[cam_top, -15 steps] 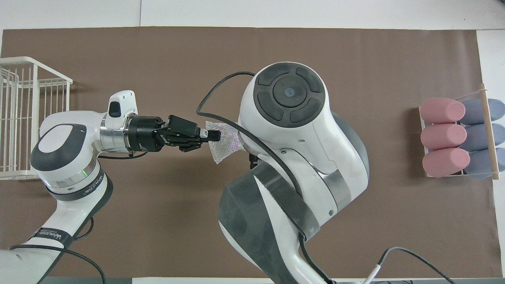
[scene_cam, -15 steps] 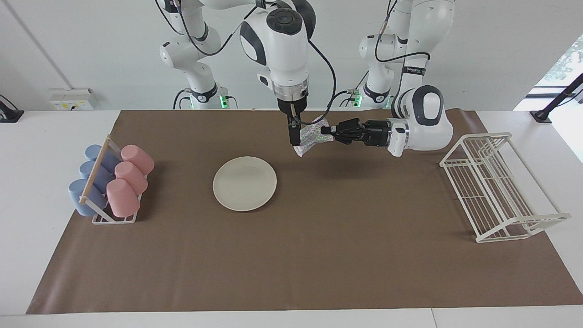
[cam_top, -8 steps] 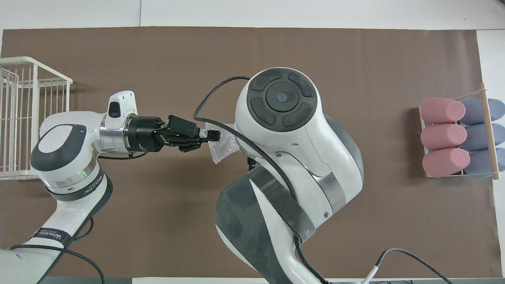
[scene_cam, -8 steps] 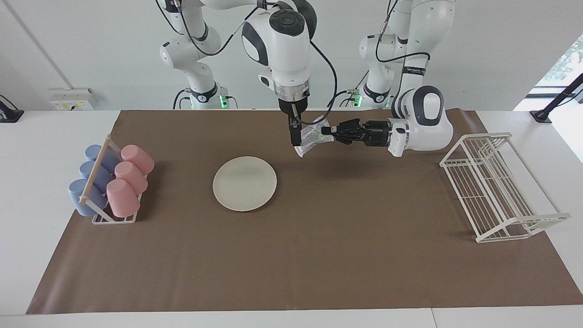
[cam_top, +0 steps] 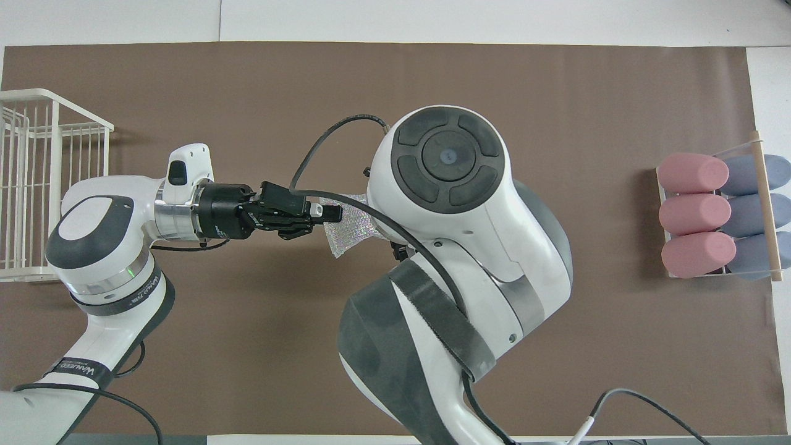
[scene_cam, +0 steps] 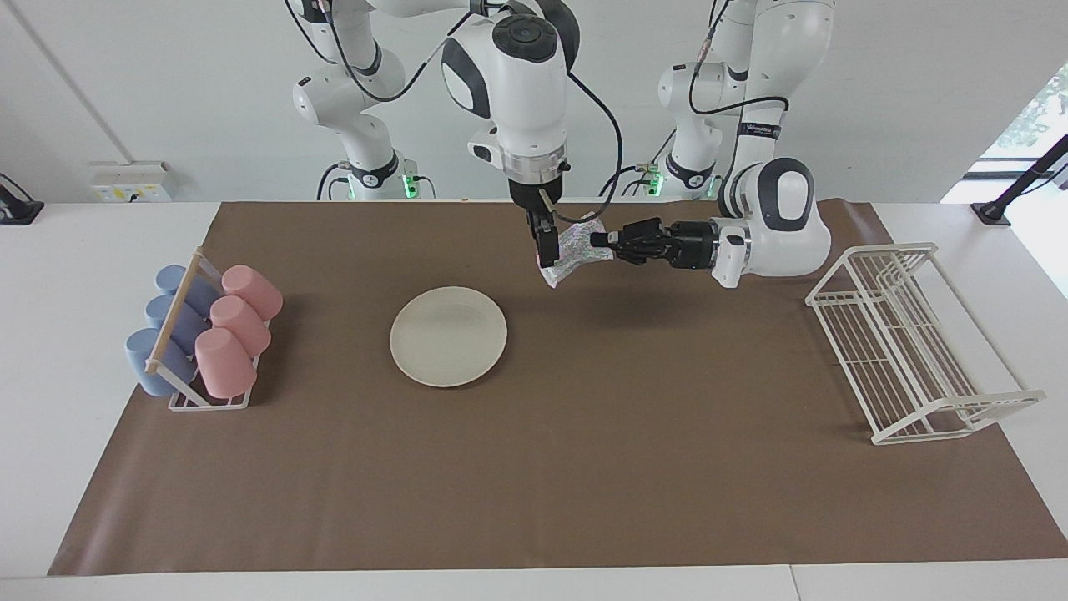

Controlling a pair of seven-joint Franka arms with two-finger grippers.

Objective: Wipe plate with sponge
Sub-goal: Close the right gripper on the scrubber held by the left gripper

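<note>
Facing view: sponge (scene_cam: 574, 252) aloft, pinched at one edge by left gripper (scene_cam: 597, 241), fingertips clamped. Right gripper (scene_cam: 544, 248) spread wide at its other edge. Soft, light, floppy; best gripped mid-pad. Plate (scene_cam: 448, 335) below on table, apart.

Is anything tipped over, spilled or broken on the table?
Nothing is spilled or broken. The pink cups and blue cups lie on their sides, but neatly in their holder. The sponge hangs crumpled in the air, pinched by the left gripper beside the open right gripper. The plate lies flat.
</note>
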